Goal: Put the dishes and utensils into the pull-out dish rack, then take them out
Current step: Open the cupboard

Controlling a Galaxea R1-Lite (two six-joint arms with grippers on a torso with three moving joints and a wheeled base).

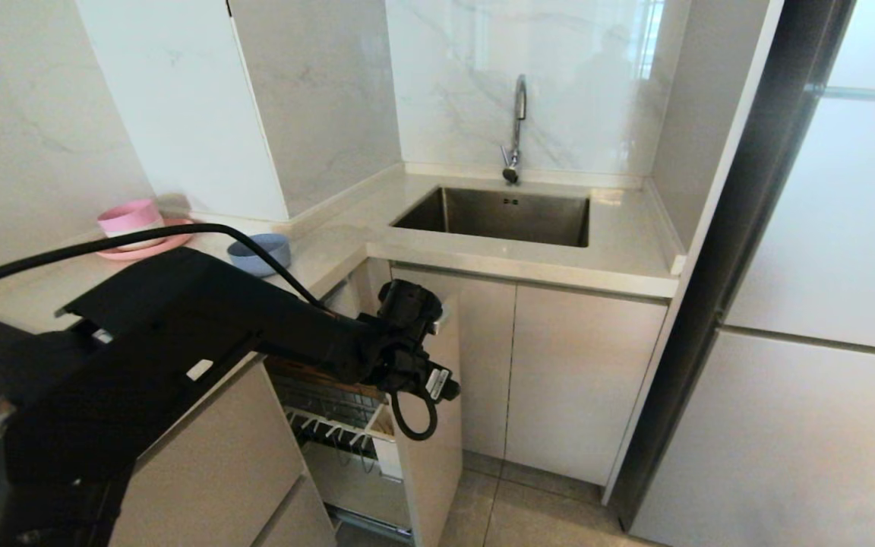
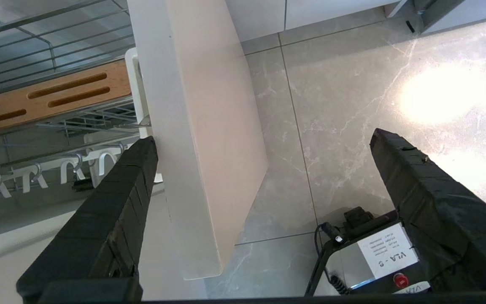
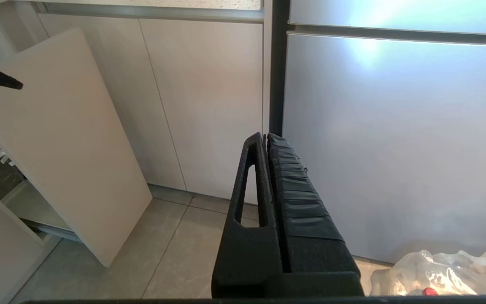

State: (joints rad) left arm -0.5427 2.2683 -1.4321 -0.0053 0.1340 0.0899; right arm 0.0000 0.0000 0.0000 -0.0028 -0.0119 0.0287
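Pull-out dish rack [image 1: 346, 410] is standing open below the counter, blue bowl [image 1: 260, 252] unloaded above. Left gripper [image 2: 264, 145], spread wide, is straddling the beige front panel [image 2: 209, 126]; closing carelessly risks scraping it. Right gripper [image 3: 267, 141] is hanging closed, idle.

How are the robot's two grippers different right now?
The left gripper is open, its fingers spread wide either side of the pull-out dish rack's beige front panel; the right gripper is shut, fingers pressed together. The left is at the rack; the right hangs low, facing the cabinet doors. Both have black fingers and hold nothing.
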